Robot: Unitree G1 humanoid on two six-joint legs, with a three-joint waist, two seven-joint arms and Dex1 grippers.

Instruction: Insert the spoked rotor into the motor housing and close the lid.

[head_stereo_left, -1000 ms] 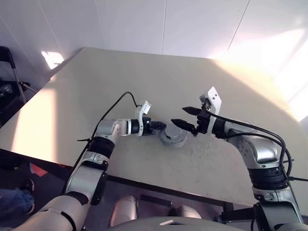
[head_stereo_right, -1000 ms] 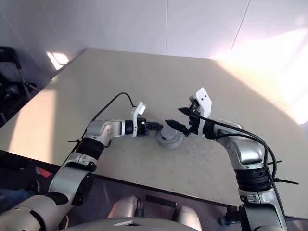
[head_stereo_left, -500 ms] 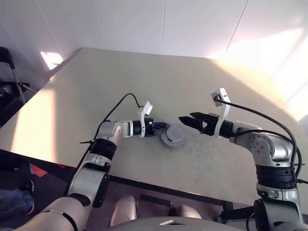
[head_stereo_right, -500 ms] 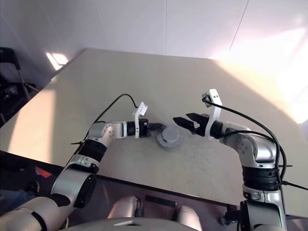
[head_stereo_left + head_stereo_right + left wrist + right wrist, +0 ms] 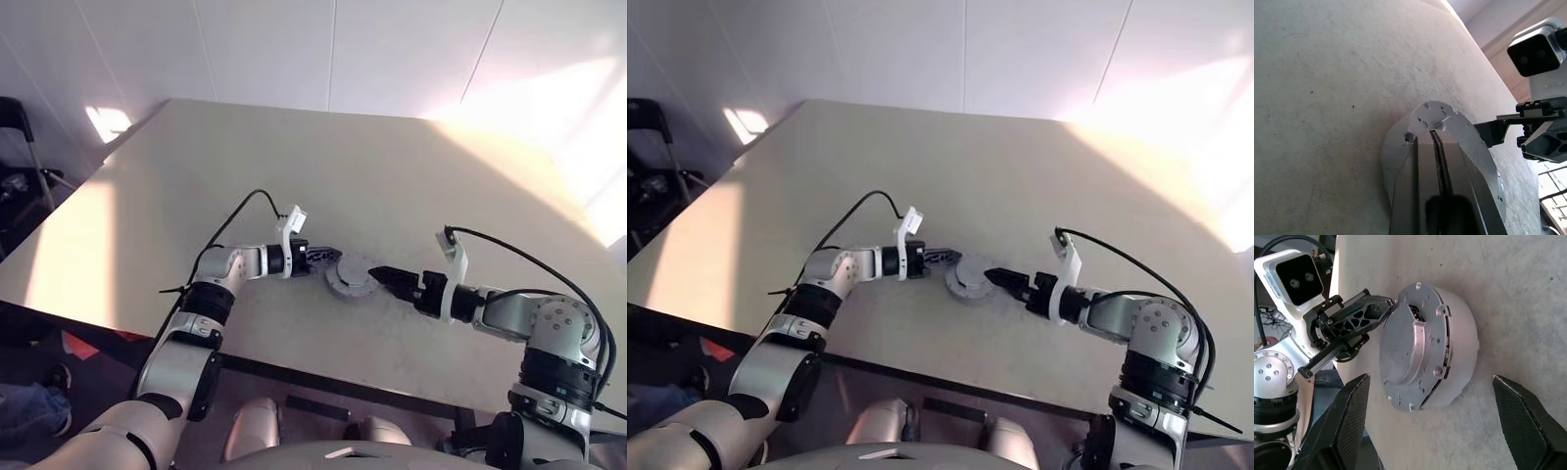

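Sitting on the beige desk (image 5: 196, 176), toward its near edge and roughly midway along it: the grey metallic round lid (image 5: 1410, 350), flat-faced with a raised centre block and small screw holes round the rim, already seated on a round pale-grey body that is presumably the motor housing (image 5: 1462, 338). No copper windings or spoked rotor on show, so probably shut away beneath the lid, though not confirmable from outside. A thin dark seam between lid and body in the right wrist view; hard to tell whether fully pressed home or merely resting.

Left end effector (image 5: 321, 258): black fingers clenched together, nothing between them, tips lying on or against the lid's rim on the side toward the desk's left edge, seemingly steadying or pressing it. Closed fingers running across the lid's top in the left wrist view (image 5: 1431, 161).

Right end effector (image 5: 384, 276): released, fingers spread wide, empty, low over the desk just beside the assembly on the side toward the right edge, not touching it. Wide-set fingers (image 5: 1342, 426) flanking the whole puck in its own wrist view.

Judgement: insertion apparently done, lid placed; task near its end. Possibly left: a final press or check of the seam, then both arms clear.
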